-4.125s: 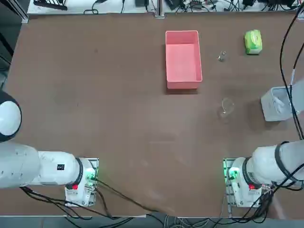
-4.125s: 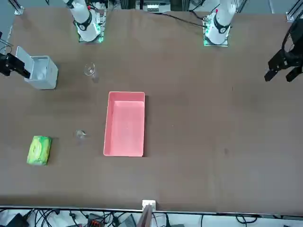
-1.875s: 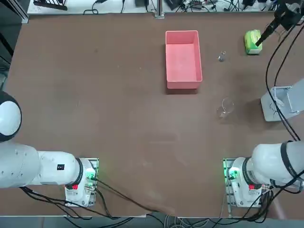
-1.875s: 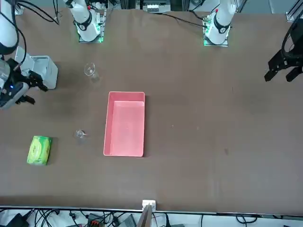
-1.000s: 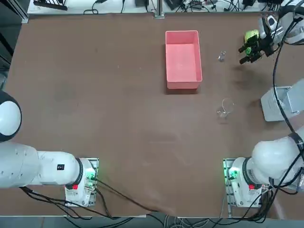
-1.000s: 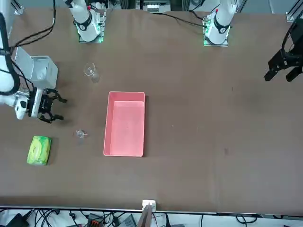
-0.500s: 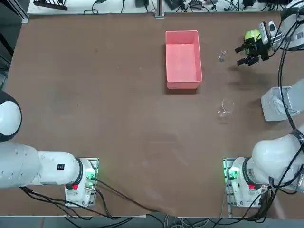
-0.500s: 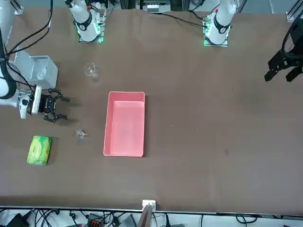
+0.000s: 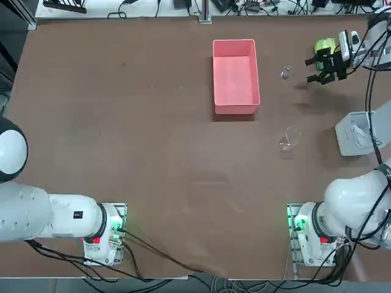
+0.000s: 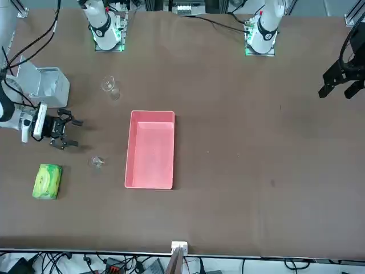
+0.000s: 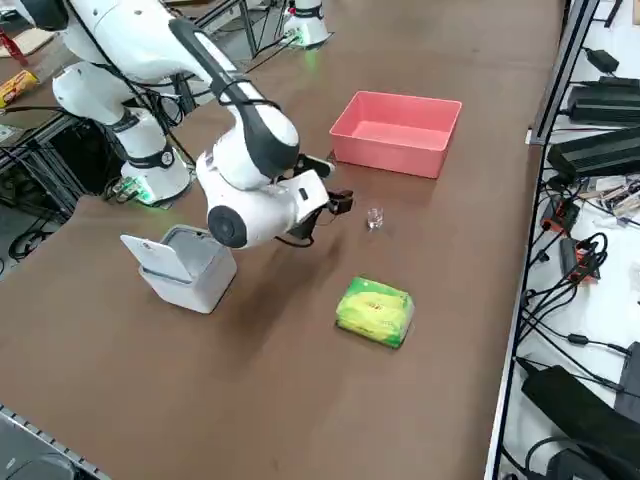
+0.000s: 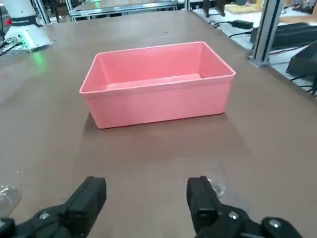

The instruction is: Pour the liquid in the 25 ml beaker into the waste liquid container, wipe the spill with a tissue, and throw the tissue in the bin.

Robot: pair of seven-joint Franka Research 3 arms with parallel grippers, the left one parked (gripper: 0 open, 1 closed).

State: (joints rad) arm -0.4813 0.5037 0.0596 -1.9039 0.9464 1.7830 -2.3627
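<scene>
Now we noted the right hand [image 9: 317, 69] low over the counter [image 9: 153, 152], its fingers [image 12: 200, 196] spread wide and holding nothing, just beside the 25 ml beaker [image 9: 285, 72]. A second earlier it had hung much higher above the counter, so it had come down and levelled out, facing the waste liquid container [image 9: 234, 73]. The beaker stood upright and untouched between hand and container; the larger beaker [image 9: 289, 138] sat well apart, and the bin [image 9: 353, 133] nearer the robot. We judged the grasp imminent; pouring, wiping and binning remained undone.
</scene>
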